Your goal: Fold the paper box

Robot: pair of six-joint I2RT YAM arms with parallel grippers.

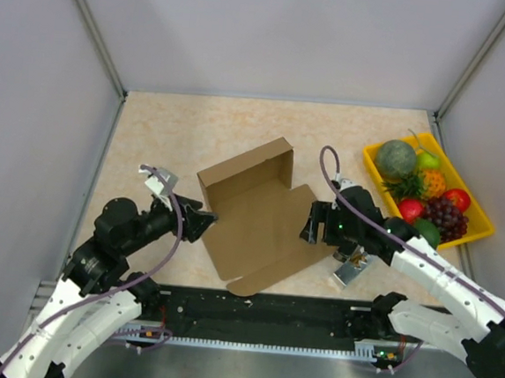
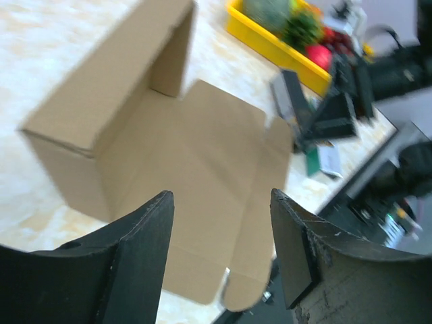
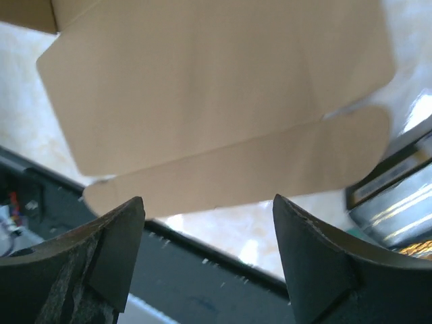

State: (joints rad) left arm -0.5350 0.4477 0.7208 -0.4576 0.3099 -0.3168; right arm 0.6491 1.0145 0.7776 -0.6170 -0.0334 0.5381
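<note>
Top external view: the paper box (image 1: pixel 258 220) is laid on the table (image 1: pixel 169 129), half formed, with walls raised at its far end and the rest spread flat. It is judged light and thin, stiff only between creases, easily slid or dented. Hold is best taken at a flap edge close to a crease. The left claw (image 1: pixel 207 223) is set at the box's left edge, the right claw (image 1: pixel 311 222) at its right flap. Both are seen parted fairly wide, nothing gripped. Contact with the cardboard cannot be told.
</note>
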